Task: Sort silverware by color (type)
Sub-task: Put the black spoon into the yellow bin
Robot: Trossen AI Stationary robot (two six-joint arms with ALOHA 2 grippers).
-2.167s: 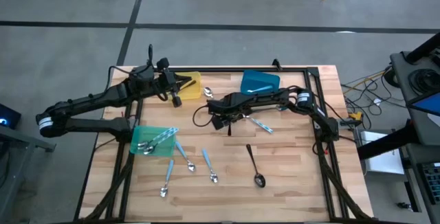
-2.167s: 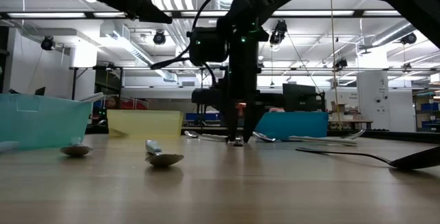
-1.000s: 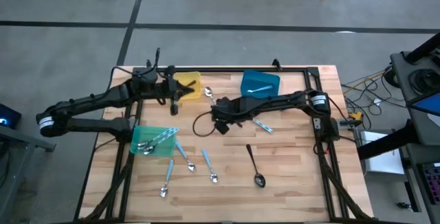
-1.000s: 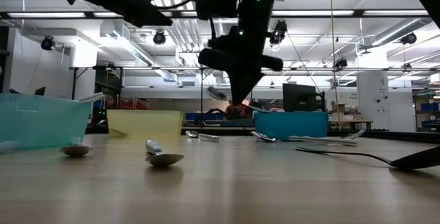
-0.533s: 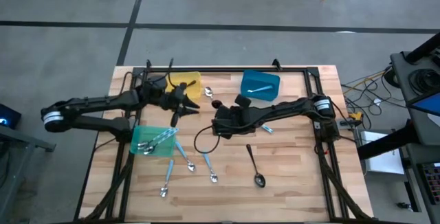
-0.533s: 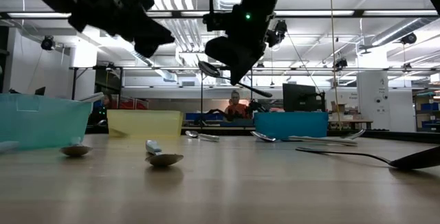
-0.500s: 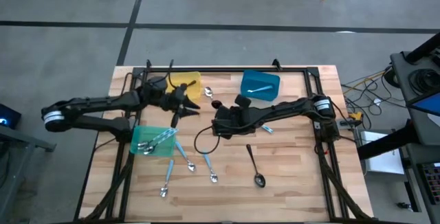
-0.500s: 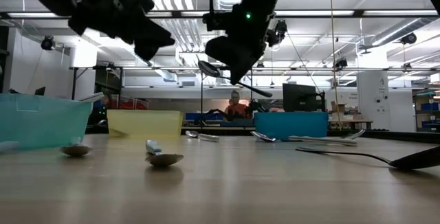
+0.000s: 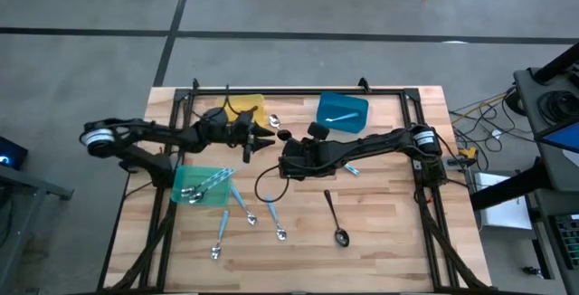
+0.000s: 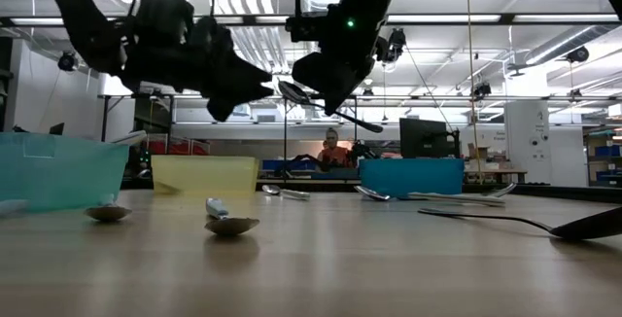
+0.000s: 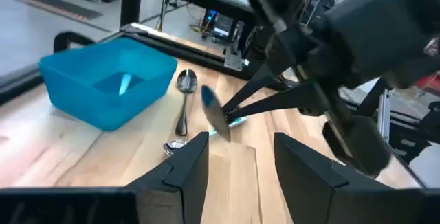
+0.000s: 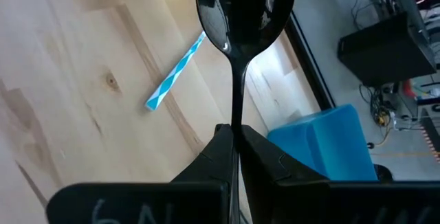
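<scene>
I had the right gripper (image 9: pixel 291 147) raised above the middle of the table (image 9: pixel 389 214), its fingers clenched on the handle of a black spoon (image 12: pixel 242 18); from the low view the spoon's bowl pointed toward the left arm, held well clear of the wood. My left gripper (image 9: pixel 262 137) hung just beside that bowl, facing it, fingers (image 11: pixel 185 165) parted with a clear gap and grasping nothing. Through the left wrist camera I saw the spoon's bowl just ahead of those spread fingers without touching them. Behind the left gripper sat the yellow bin (image 9: pixel 250 109), and the blue bin (image 9: pixel 342 111) stood at the far edge with a light blue-handled piece (image 9: pixel 339 117) inside. The green bin (image 9: pixel 201 186) on the left held several utensils. On the bare wood lay another black spoon (image 9: pixel 335 220) on the near side, three blue-handled spoons (image 9: pixel 274 217) near the green bin, and a silver spoon (image 9: pixel 273 121) between the yellow and blue bins. A blue-handled utensil (image 9: pixel 348 166) lay partly under the right arm.
</scene>
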